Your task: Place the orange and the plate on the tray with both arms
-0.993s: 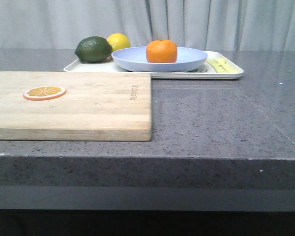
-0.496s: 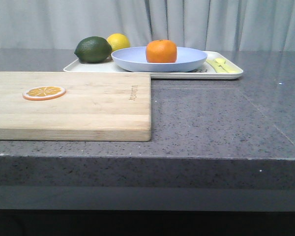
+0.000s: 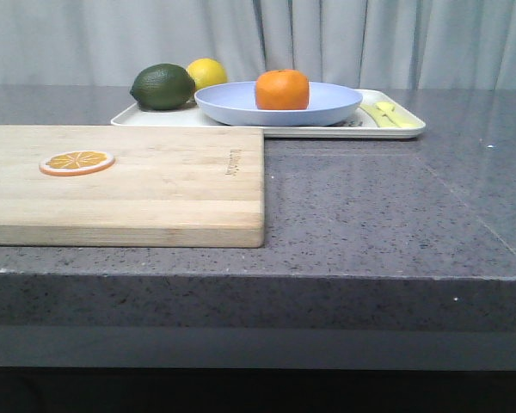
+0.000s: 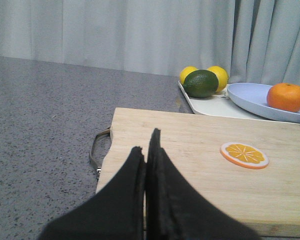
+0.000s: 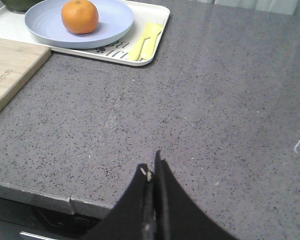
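The orange (image 3: 282, 89) sits in the pale lavender-blue plate (image 3: 327, 101), and the plate rests on the off-white tray (image 3: 387, 129) at the back of the counter. They also show in the right wrist view, orange (image 5: 80, 16), plate (image 5: 112, 20), tray (image 5: 155, 30), and in the left wrist view, orange (image 4: 287, 97), plate (image 4: 250, 95). My left gripper (image 4: 146, 145) is shut and empty above the near end of the wooden board. My right gripper (image 5: 152, 165) is shut and empty above the counter's front edge. Neither gripper shows in the front view.
A wooden cutting board (image 3: 155, 185) with a metal handle (image 4: 96, 150) lies at the front left, with a thin orange slice (image 3: 77, 161) on it. A dark green avocado-like fruit (image 3: 162, 86), a lemon (image 3: 208, 72) and pale yellow strips (image 3: 389, 114) lie on the tray.
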Robot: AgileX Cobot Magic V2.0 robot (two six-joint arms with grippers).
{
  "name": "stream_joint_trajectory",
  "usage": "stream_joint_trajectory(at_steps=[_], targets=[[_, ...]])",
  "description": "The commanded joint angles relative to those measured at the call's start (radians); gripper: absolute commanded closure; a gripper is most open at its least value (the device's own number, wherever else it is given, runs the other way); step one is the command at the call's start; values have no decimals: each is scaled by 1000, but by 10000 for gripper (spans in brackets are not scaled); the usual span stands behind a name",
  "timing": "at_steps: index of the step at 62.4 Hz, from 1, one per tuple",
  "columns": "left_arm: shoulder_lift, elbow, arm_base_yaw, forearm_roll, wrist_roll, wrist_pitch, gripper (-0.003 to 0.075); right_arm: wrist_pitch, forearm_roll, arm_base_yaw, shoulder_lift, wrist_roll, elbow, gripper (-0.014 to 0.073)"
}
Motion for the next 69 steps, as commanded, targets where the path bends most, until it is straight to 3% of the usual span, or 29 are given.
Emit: stream_joint_trajectory(at_steps=[1, 16, 25, 69], targets=[[-19, 27, -1, 38, -10, -80, 740, -70, -11, -2, 11, -1, -24, 711], [-19, 27, -1, 67, -12, -80, 740, -70, -11, -2, 11, -1, -24, 711], [-19, 27, -1, 98, -88, -80, 740, -70, -11, -2, 11, -1, -24, 711], [-19, 27, -1, 92, -88, -133, 740, -70, -11, -2, 11, -1, -24, 711]])
